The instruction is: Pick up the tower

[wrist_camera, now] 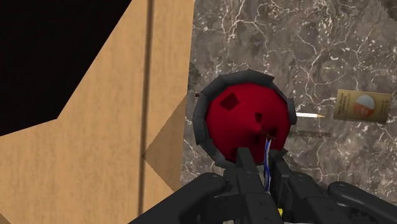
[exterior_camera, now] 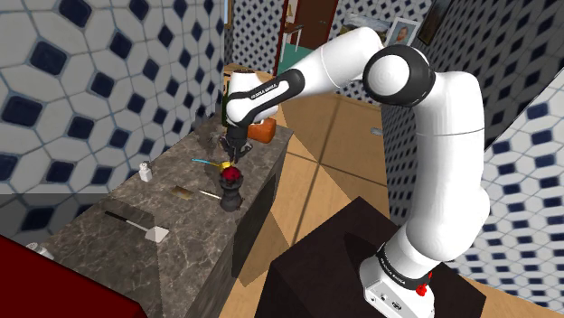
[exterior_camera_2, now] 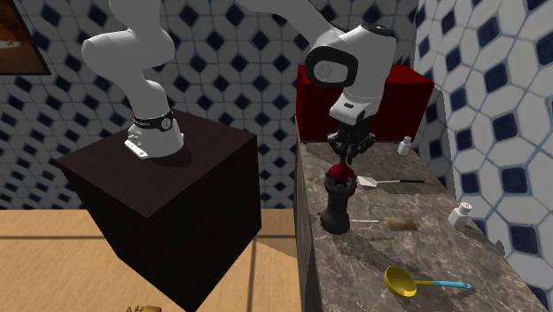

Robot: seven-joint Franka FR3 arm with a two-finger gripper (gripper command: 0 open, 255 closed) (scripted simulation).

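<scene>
Red-capped and dark-bodied, the tower stands upright at the edge of the marble worktop, with a yellow spoon at its 10 o'clock in the shoulder view. My jaws hang right over its cap; I cannot tell whether they grip it.

A kitchen: patterned tile walls, a marble counter, ladle and spatula.

The tower stood on the counter near its edge beside the stand, the gripper directly above it. In the second exterior view, a spatula lay behind the tower, a ladle before it, a shaker rightward by the wall, and perhaps a small box between.
</scene>
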